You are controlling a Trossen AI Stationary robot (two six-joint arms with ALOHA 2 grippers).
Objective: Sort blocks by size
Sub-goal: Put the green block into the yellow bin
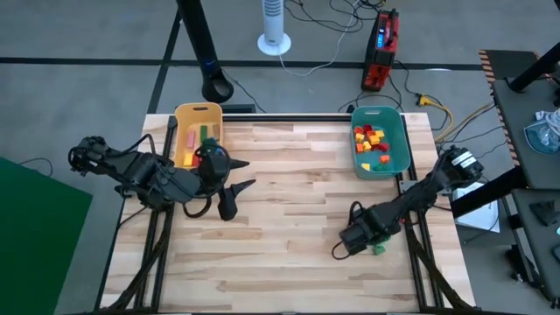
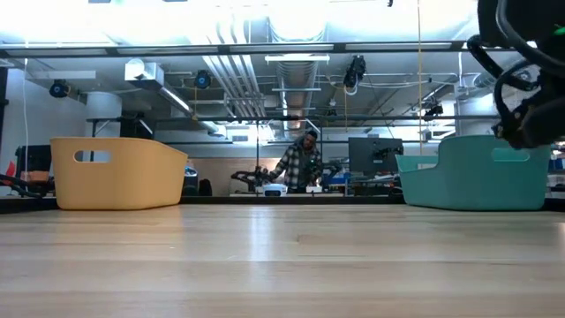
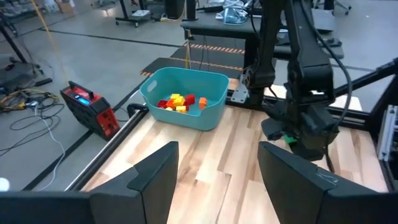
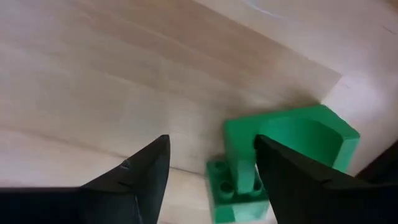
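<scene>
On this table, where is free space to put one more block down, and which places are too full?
Bare wood lies between the yellow bin and the teal bin, and across the front strip of the table. It is crowded around the left gripper beside the yellow bin, and at the right edge, where the right gripper hangs low by a green block.

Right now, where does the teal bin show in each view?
High view: teal bin at the table's far right corner, small blocks inside.
Low view: teal bin at right, contents hidden.
Left wrist view: teal bin centre-left, beyond the left pincer.
Right wrist view: not in it.
Shared landmark: the right arm beside it.
</scene>
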